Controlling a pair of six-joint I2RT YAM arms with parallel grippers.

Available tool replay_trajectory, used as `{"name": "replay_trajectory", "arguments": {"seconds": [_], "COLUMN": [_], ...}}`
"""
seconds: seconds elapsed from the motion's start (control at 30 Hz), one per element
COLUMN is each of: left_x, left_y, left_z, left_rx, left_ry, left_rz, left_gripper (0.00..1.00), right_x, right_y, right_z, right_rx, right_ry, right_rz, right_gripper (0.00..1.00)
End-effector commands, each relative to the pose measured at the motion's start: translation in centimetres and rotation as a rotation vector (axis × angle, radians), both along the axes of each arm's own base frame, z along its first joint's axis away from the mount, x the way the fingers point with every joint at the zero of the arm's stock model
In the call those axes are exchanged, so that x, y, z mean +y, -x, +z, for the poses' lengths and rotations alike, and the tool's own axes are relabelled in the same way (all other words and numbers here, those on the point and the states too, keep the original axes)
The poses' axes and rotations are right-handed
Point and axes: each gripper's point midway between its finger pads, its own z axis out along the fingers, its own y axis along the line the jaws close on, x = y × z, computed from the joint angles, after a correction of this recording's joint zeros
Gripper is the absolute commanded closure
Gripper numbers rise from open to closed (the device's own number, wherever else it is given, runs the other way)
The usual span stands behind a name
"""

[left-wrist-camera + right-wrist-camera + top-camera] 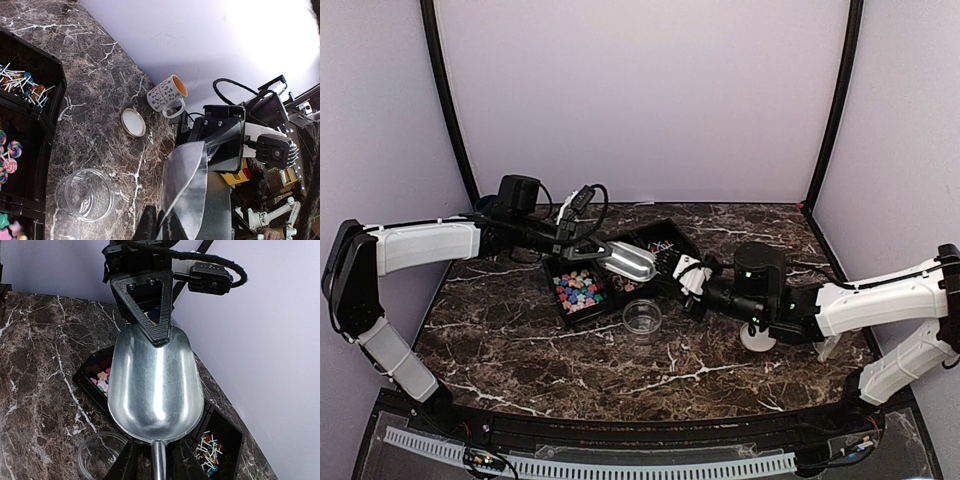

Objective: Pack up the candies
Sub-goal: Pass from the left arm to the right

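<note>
The candies point(578, 290), small and bright in blue, pink, yellow and green, fill one compartment of a black tray point(563, 312); they also show as candies point(102, 380). An empty metal scoop point(630, 262) hangs level over the tray. My left gripper point(588, 247) is shut on the scoop's front rim, seen in the right wrist view as the left gripper point(156, 335). My right gripper point(158, 465) stands open, its fingers on either side of the scoop's handle with small gaps. A clear empty jar point(642, 318) stands just in front of the tray.
A second tray compartment holds stick lollipops point(210, 450). A patterned mug point(166, 94) with an orange inside and a round lid point(133, 122) rest on the marble table point(520, 350) to the right of the jar point(85, 194). Lilac walls close in three sides.
</note>
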Motion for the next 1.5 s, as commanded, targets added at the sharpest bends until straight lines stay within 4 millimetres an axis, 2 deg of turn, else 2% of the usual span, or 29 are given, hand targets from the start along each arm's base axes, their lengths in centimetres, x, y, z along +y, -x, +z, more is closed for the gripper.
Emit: {"name": "replay_trajectory", "arguments": {"seconds": [0.0,0.3,0.57,0.73,1.13,1.37,1.47], "left_x": [-0.3,-0.2,-0.3,-0.3,-0.3,-0.3,-0.3], "left_y": [0.7,0.3,0.3,0.3,0.5,0.5,0.5], "left_z": [0.2,-0.6,-0.8,-0.7,-0.2,0.0,-0.1], "left_rx": [-0.015,-0.006,-0.002,-0.004,-0.012,-0.017,-0.014], "left_ry": [0.011,-0.022,-0.028,-0.024,-0.009,-0.006,-0.006], "left_rz": [-0.031,-0.015,-0.013,-0.015,-0.021,-0.022,-0.021], "left_gripper": [1.0,1.0,1.0,1.0,1.0,1.0,1.0], "right_x": [-0.5,-0.2,0.2,0.3,0.3,0.6,0.5], "right_y": [-0.2,0.1,0.0,-0.2,-1.1,-1.7,-1.8], "right_z": [2.3,2.6,2.2,2.2,1.4,0.7,1.0], "right_rx": [-0.039,-0.033,-0.026,-0.023,-0.012,0.0,-0.008], "right_ry": [-0.071,-0.065,-0.044,-0.039,-0.002,0.025,0.015], "right_rz": [-0.02,0.002,0.008,0.001,-0.046,-0.072,-0.08], "right_gripper": [0.75,0.76,0.89,1.0,1.0,0.85,0.83]}}
